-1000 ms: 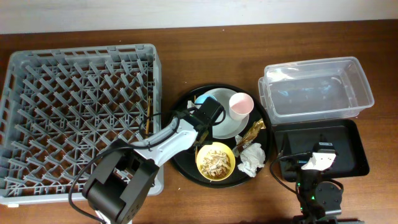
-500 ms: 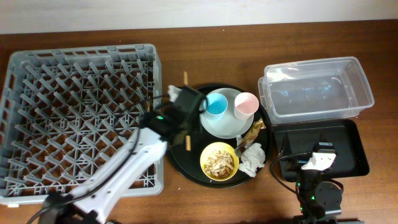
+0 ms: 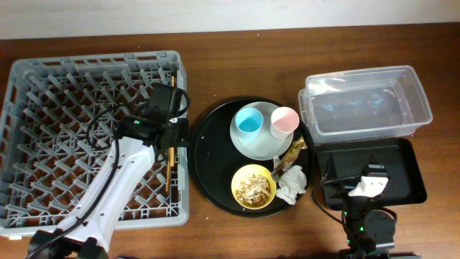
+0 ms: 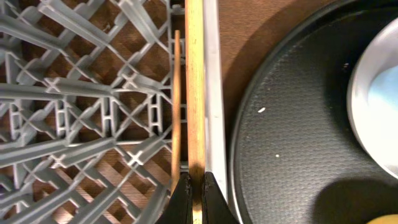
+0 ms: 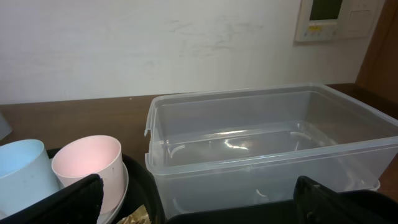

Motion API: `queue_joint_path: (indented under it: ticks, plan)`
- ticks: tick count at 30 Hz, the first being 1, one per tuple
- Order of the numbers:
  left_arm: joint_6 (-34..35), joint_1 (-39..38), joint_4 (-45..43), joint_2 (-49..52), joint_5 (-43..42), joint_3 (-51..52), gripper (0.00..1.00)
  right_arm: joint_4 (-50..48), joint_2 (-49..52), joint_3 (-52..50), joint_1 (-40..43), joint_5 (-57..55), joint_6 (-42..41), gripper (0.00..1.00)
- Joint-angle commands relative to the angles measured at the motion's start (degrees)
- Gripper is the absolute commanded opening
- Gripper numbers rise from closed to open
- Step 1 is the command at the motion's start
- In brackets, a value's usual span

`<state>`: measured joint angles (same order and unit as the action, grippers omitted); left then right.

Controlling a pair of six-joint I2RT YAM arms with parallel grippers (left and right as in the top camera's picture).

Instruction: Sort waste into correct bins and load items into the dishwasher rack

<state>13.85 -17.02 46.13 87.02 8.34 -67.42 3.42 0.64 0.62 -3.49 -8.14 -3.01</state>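
Crossing the front right cells of the dishwasher rack (image 3: 93,59) with the left arm (image 3: 118,180), closing them off from above. Leaving the left and back rows of pegs open. Lining the inside of the rack's right wall with the chopsticks (image 4: 194,87), one pinched in the left gripper (image 4: 194,186). Leaving only a thin strip of table (image 3: 237,65) between that wall and the round black tray (image 3: 212,144), with wide bare wood behind.

Showing the tray's left half bare. Crowding its right half with plate (image 3: 262,147), blue cup (image 3: 249,121), pink cup (image 3: 284,120), yellow bowl (image 3: 252,186), napkin (image 3: 291,185) and wrapper (image 3: 291,152), packed close.

Standing open-topped at the right, the clear tub (image 3: 359,74). Overhanging the near end of the black bin tray (image 3: 410,173) with the right gripper (image 3: 372,176), fingers spread.
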Motion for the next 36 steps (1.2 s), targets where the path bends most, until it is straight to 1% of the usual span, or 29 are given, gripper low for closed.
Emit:
queue_joint_path:
  ticks: [1, 3, 5, 6, 8, 10, 11, 12, 13, 15, 16, 19, 20, 21, 22, 25, 26, 30, 33, 36]
  plan:
    - [-1.86, 0.96, 0.17, 0.83, -0.52, -0.87, 0.01, 0.33, -0.35, -0.31, -0.26, -0.92, -0.28, 0.98]
    - [-1.86, 0.96, 0.26, 0.85, -0.11, -0.87, 0.11, 0.33, -0.33, -0.31, -0.26, -0.92, -0.28, 0.98]
    - [-1.84, 0.96, 0.26, 0.85, 0.72, -0.87, 0.25, 0.33, -0.33, -0.31, -0.26, -0.92, -0.28, 0.99]
    - [-1.84, 0.96, 0.22, 0.85, 0.74, -0.87, 0.49, 0.33, -0.33, -0.31, -0.26, -0.92, -0.28, 0.99]
    - [-1.77, 0.96, 0.22, 0.85, 0.72, -0.87, 0.77, 0.33, -0.33, -0.31, -0.26, -0.92, -0.28, 0.98]
    - [-1.77, 0.96, 0.20, 0.85, 0.70, -0.87, 0.92, 0.33, -0.33, -0.31, -0.26, -0.92, -0.28, 0.98]
    - [-1.77, 0.96, 0.20, 0.85, 0.68, -0.87, 0.97, 0.33, -0.33, -0.31, -0.26, -0.92, -0.28, 0.99]
    - [-1.77, 0.96, 0.22, 0.85, 0.57, -0.87, 0.99, 0.33, -0.35, -0.31, -0.26, -0.92, -0.28, 0.98]
    - [-1.75, 0.94, 0.24, 0.83, -0.59, -0.87, 0.99, 0.33, -0.35, -0.31, -0.26, -0.92, -0.28, 0.98]
    - [-1.75, 0.74, 0.20, 0.83, -7.15, -0.87, 0.99, 0.33, -0.33, -0.31, -0.26, -0.92, -0.28, 0.98]
    - [-1.75, 0.46, 0.07, 0.83, -12.28, -0.87, 0.99, 0.33, -0.35, -0.31, -0.26, -0.92, -0.28, 0.98]
    - [-1.77, -1.27, -2.34, 0.83, -20.79, -0.87, 0.99, 0.33, -0.33, -0.31, -0.26, -0.92, -0.28, 0.99]
    - [-1.77, -2.19, -3.61, 0.83, -22.40, -0.87, 0.96, 0.33, -0.35, -0.31, -0.26, -0.92, -0.28, 0.98]
    - [-1.75, -3.41, -5.03, 0.83, -23.65, -0.90, 0.91, 0.33, -0.33, -0.31, -0.26, -0.92, -0.28, 0.98]
    - [-1.73, -4.44, -5.79, 0.83, -23.80, -1.05, 0.85, 0.33, -0.35, -0.31, -0.26, -0.92, -0.28, 0.98]
    - [-1.73, -9.22, -5.46, 0.83, -23.34, -4.76, 0.74, 0.33, -0.33, -0.31, -0.26, -0.92, -0.28, 0.98]
    - [-1.73, -10.73, -4.35, 0.96, -23.26, -7.43, 0.71, 0.33, -0.35, -0.31, -0.26, -0.92, -0.28, 0.98]
    - [-1.99, -15.41, -0.66, 1.88, -20.24, -17.18, 0.73, 0.33, -0.33, -0.31, -0.26, -0.92, -0.28, 0.99]
    - [-2.03, -18.78, -3.48, 1.90, -18.01, -18.80, 0.78, 0.33, -0.35, -0.31, -0.26, -0.92, -0.28, 0.98]
    - [-2.01, -22.62, -6.49, 3.15, -12.37, -18.78, 0.79, 0.33, -0.35, -0.31, -0.26, -0.92, -0.28, 0.98]
